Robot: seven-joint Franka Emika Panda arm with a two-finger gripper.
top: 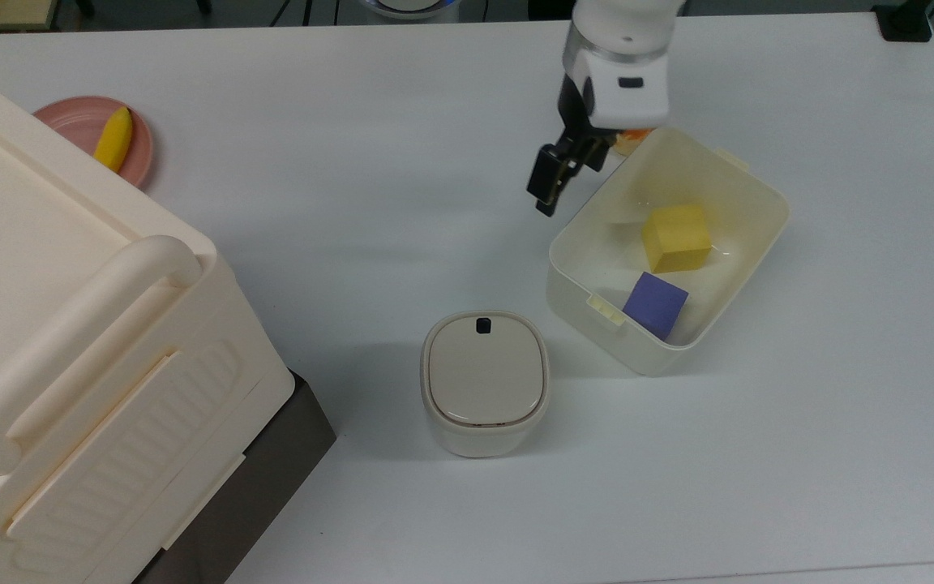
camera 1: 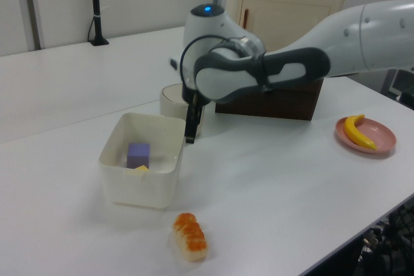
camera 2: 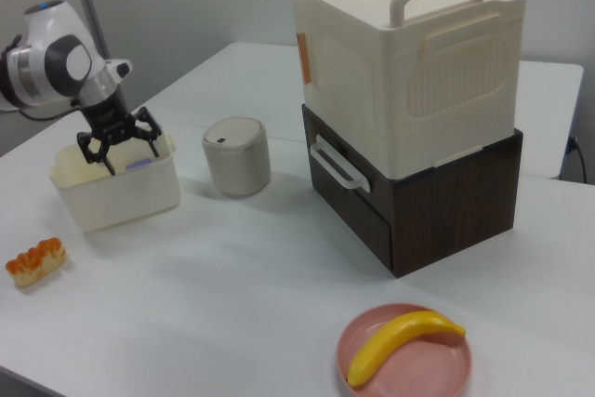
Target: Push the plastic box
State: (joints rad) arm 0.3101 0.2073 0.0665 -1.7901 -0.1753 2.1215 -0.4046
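My hand point(top: 546, 185) hangs with its fingers spread apart and nothing between them, close by the long wall of the plastic box point(top: 726, 170) on the top view's left. The box sits on the white desk point(top: 370, 146), near the small lidded bin point(top: 485, 381), with a yellow block point(top: 676, 235) and a purple block point(top: 655, 302) inside.

To push well, I judge I should come down low beside that wall, meet it near its middle so the box slides straight rather than spinning, and move slowly, since the thin wall may flex and the blocks could shift. I should keep my fingertips off the rim.

The right view shows my hand point(camera 2: 119, 141) open wide over the box point(camera 2: 116, 197). The left view shows a piece of sushi point(camera 1: 189, 236) just in front of the box point(camera 1: 139, 182); the top view largely hides it behind my wrist.
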